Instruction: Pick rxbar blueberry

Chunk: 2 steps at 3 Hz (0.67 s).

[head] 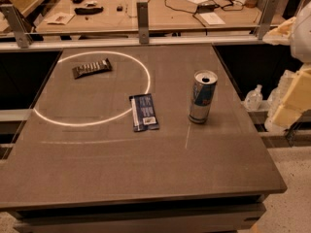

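Lying on the bench (146,174), the rxbar blueberry (144,112) is unobstructed; the gripper (294,97) is cropped at the right edge, so open or closed cannot be told.

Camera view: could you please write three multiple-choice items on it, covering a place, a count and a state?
1. Where is the rxbar blueberry? A) touching the white ring B) on the floor C) on the far bench
2. How many bars lie on the table? A) one B) two C) three
3. The can is: A) upright B) tipped C) crushed
Answers: A, its corner meets the ring; B, it plus the brown bar; A, open top faces up. The tool is beyond the table's right edge.
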### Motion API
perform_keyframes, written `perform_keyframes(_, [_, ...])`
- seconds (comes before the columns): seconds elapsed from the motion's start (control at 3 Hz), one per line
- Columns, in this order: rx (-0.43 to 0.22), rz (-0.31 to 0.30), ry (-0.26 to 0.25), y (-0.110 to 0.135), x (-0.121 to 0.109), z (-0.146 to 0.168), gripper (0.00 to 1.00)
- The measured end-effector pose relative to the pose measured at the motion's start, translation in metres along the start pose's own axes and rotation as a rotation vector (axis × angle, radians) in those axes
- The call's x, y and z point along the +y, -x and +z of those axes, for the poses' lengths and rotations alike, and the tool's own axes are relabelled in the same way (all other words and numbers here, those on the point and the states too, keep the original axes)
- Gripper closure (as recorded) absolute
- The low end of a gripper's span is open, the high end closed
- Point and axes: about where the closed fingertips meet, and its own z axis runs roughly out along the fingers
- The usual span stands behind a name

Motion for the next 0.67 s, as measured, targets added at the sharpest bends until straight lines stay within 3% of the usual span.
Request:
perform_keyframes(0.33, [-0.115,0.081,0.107,-0.0038,0.0062,0.0060,0.00])
perform_keyframes(0.67, [-0.233,0.254,0.187,-0.0097,0.0122,0.0153,0.00])
